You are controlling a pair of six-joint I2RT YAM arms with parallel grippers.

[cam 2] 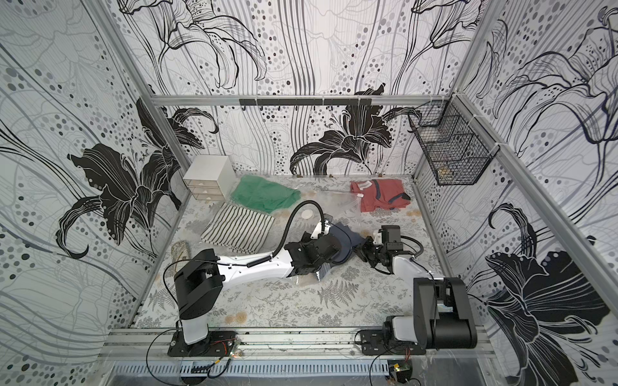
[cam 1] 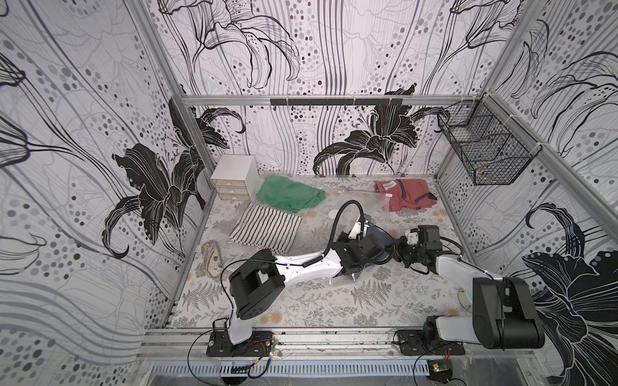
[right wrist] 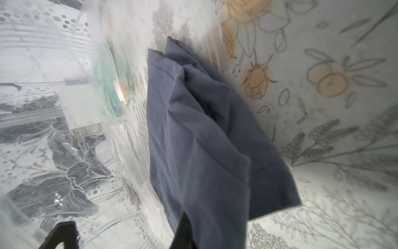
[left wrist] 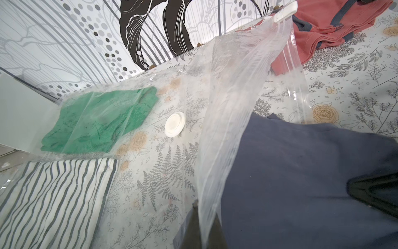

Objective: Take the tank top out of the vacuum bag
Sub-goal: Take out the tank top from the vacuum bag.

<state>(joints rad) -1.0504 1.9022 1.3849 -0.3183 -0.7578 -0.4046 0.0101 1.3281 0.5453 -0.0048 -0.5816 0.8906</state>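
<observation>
The vacuum bag (left wrist: 232, 107) is clear crinkly plastic with a round white valve (left wrist: 174, 124) and a white slider clip (left wrist: 285, 10). My left gripper (left wrist: 204, 226) is shut on a raised edge of its plastic. The tank top (right wrist: 204, 140) is navy blue and bunched, hanging at the bag's mouth mid-table in both top views (cam 1: 379, 234) (cam 2: 344, 237). My right gripper (right wrist: 187, 232) is shut on the tank top's near edge, coming from the right (cam 1: 398, 249). The two grippers are close together, and the left arm hides much of the tank top from above.
A green cloth (cam 1: 287, 194) and a striped cloth (cam 1: 267, 229) lie under clear plastic at the back left. A red shirt (cam 1: 404, 197) lies at the back right. A white drawer box (cam 1: 234, 177) stands in the back left corner. A wire basket (cam 1: 481, 150) hangs on the right wall.
</observation>
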